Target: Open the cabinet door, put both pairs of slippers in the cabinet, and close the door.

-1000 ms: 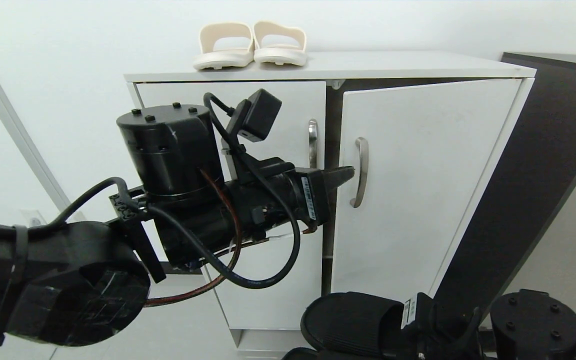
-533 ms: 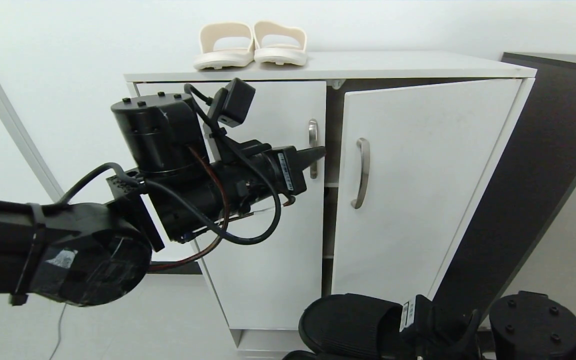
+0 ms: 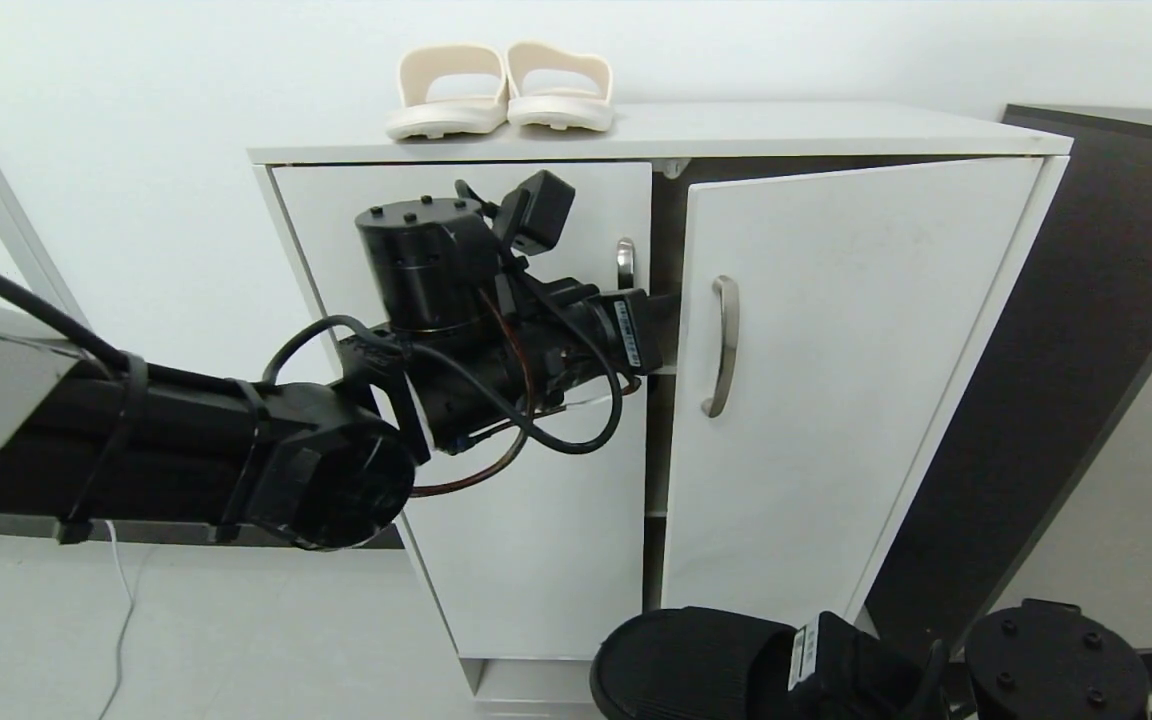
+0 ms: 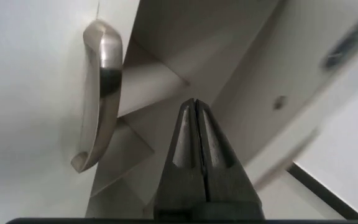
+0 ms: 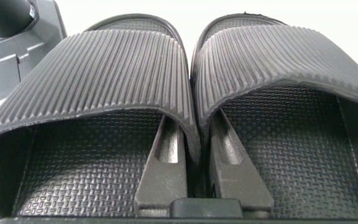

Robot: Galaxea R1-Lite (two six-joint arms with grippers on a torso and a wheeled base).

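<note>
Step in hand: opening the cabinet (image 3: 786, 128). Its right door (image 3: 836, 400) stands ajar, with a dark gap between it and the left door (image 3: 526, 540), which looks shut. We judge the opening too narrow yet for slippers, so neither pair is stowed.

The left arm (image 3: 186, 450) reaches roughly level across the left door's front. Its wrist is turned so the left fingers (image 4: 184, 146) point into the gap.

The black slippers (image 3: 676, 650) hang low before the cabinet's foot, well below the left fingers. The right fingers (image 5: 166, 155) are clamped on the pair, one inside each slipper, pinching the adjoining inner walls.

The cream slippers (image 3: 501, 88) sit on the cabinet top, above the left fingers and side by side.

A door handle (image 4: 101, 93) lies just beside the left fingers, untouched. These are pressed together and empty, tips toward an inner shelf (image 4: 154, 81).

Next move, as we judge it: set the closed tips behind the right door's edge and sweep it wide without slipping off.
</note>
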